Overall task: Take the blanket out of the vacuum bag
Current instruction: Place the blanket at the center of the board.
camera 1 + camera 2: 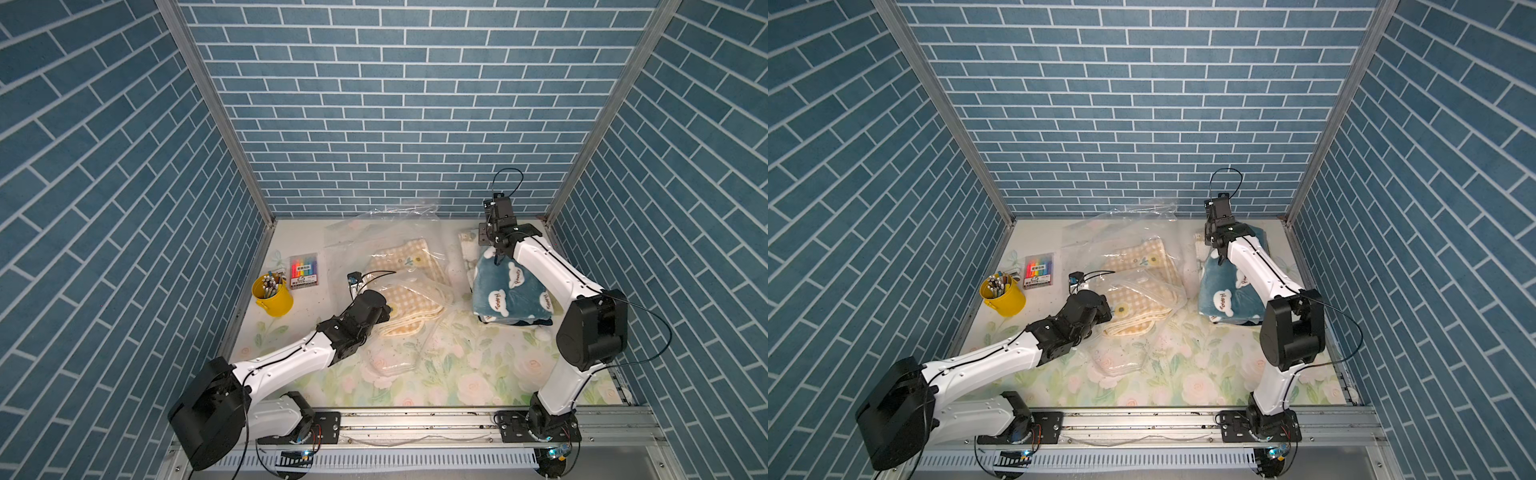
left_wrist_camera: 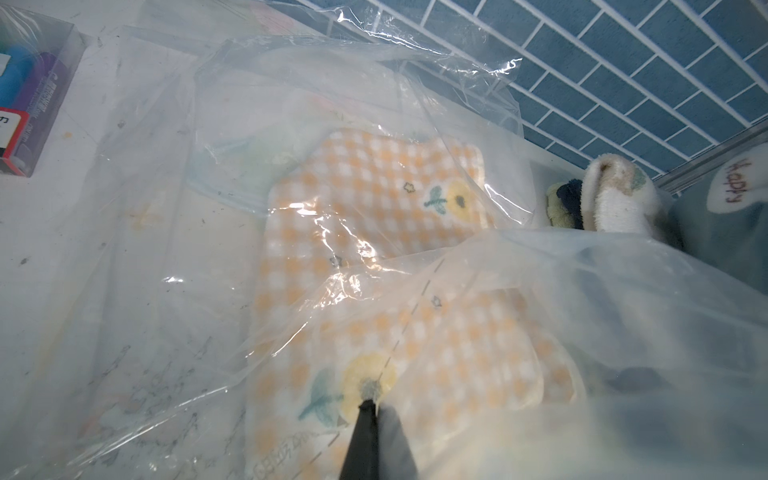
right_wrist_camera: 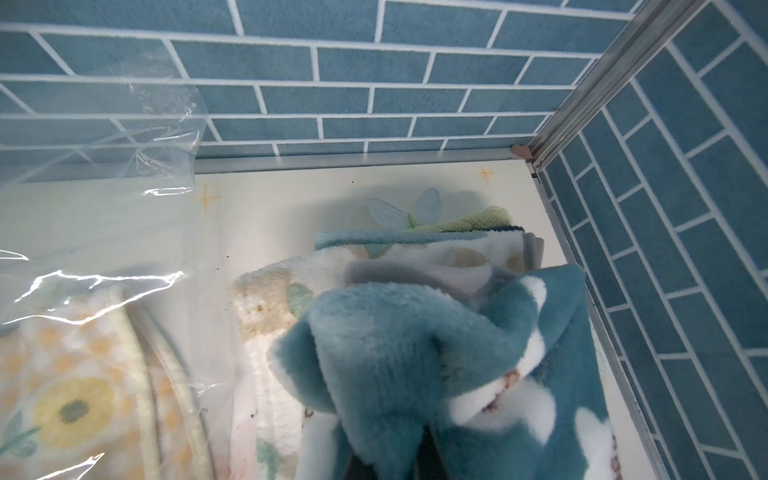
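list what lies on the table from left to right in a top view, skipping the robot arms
yellow metal bucket of pens → flat clear pack of coloured highlighters → transparent crinkly plastic vacuum bag with the yellow checked fleece blanket showing through it → folded blue fleece blanket with white clouds

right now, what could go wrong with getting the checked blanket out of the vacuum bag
1. The left gripper is shut where the vacuum bag lies over the checked blanket. If it pinches both, a pull likely drags bag and blanket together.
2. The right gripper is at the blue blanket, not the bag, so nothing else holds the bag back and it may slide.
3. A sliding bag could nudge the marker pack.
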